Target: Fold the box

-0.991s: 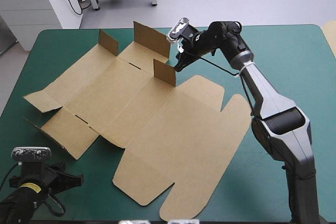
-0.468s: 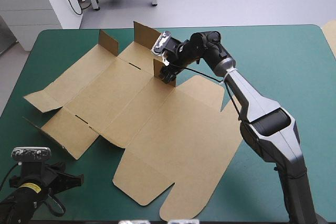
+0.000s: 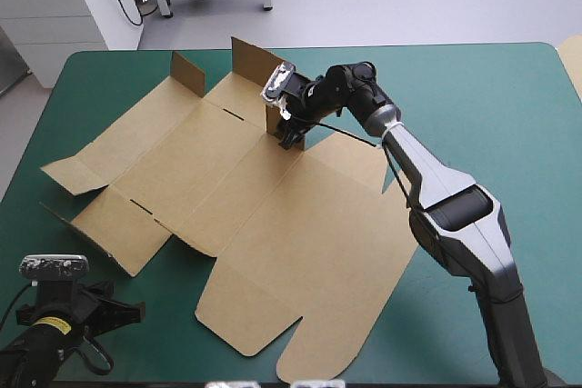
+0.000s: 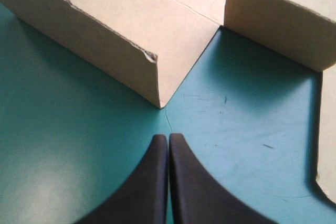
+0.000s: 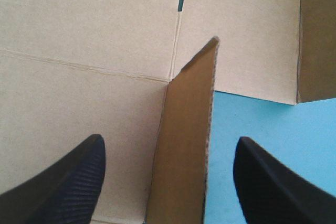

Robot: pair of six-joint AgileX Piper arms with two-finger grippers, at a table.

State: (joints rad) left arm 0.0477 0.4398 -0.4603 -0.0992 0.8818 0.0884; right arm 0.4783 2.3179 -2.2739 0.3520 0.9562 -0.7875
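My right claw (image 5: 169,141): released, spread wide astride one upright flap (image 5: 185,145).
My left claw (image 4: 168,139): clenched on itself, over the table (image 4: 63,145), just short of the box's near-left corner.
Box (image 3: 273,224): one brown sheet, mostly flat, left of mid-table.
Raised flaps: three at the far side, two by my left claw.

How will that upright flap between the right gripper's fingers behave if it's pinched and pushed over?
The flap stands on its own along a crease, so it is probably stiff yet should hinge there rather than bend. The box is a thin sheet, likely light, so it may slide on the teal-green cover when pushed.
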